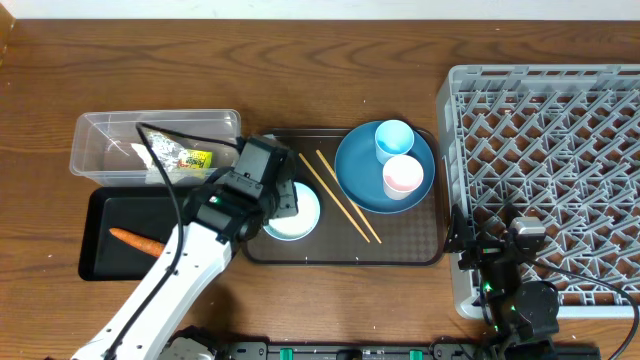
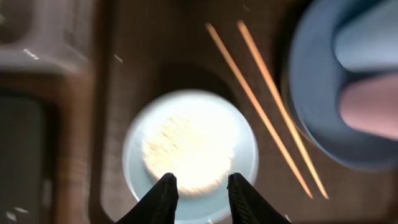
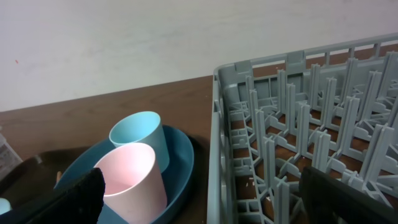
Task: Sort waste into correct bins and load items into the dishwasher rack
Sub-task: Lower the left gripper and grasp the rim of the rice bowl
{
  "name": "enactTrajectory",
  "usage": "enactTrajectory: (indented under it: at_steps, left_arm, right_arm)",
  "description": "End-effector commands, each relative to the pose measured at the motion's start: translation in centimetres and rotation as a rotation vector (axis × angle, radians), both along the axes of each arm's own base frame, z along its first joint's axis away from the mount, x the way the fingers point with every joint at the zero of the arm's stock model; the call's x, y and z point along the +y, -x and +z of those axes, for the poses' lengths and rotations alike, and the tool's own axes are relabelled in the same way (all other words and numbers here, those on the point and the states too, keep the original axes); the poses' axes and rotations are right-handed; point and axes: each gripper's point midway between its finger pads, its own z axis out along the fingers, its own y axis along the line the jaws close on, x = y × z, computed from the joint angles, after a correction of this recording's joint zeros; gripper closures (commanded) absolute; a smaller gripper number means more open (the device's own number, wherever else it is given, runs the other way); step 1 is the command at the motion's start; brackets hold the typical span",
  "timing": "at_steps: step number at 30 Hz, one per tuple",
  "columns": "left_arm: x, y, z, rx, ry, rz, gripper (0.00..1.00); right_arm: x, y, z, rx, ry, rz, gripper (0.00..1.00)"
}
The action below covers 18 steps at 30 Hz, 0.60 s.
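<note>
Caught rice grains [image 2: 186, 149] in the white bowl [image 2: 247, 158] on the serving tray [image 1: 400, 243] only from the left wrist, under the narrowly parted, empty left gripper [image 2: 202, 193]; spotted the carrot [image 1: 137, 241] left of that tray only overhead; noted the right gripper [image 3: 205, 196] wide open, empty.

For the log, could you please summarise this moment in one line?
left gripper: part-open over white bowl of rice | right gripper: open at dishwasher rack edge

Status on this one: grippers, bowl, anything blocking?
Left gripper slightly open, over white bowl, rice inside. Right gripper wide open, empty, at rack edge. Chopsticks beside bowl, not blocking.
</note>
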Motion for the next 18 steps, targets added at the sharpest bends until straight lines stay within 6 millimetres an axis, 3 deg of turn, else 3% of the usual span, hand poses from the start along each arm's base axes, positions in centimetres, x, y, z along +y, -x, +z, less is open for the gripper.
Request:
enactTrajectory:
  at_steps: [1, 9, 18]
  left_arm:
    - [-2.1, 1.5, -0.4, 0.078, 0.077, -0.044, 0.69]
    - [-4.5, 3.3, -1.4, 0.109, 0.048, -0.139, 0.69]
    - [-4.5, 3.4, -3.6, 0.139, -0.05, -0.149, 0.69]
  right_arm:
    - [0.0, 0.0, -0.2, 0.006, 0.007, 0.0, 0.01]
    - [0.0, 0.0, -0.2, 0.006, 0.007, 0.0, 0.01]
    - [0.0, 0.0, -0.2, 0.006, 0.007, 0.0, 0.01]
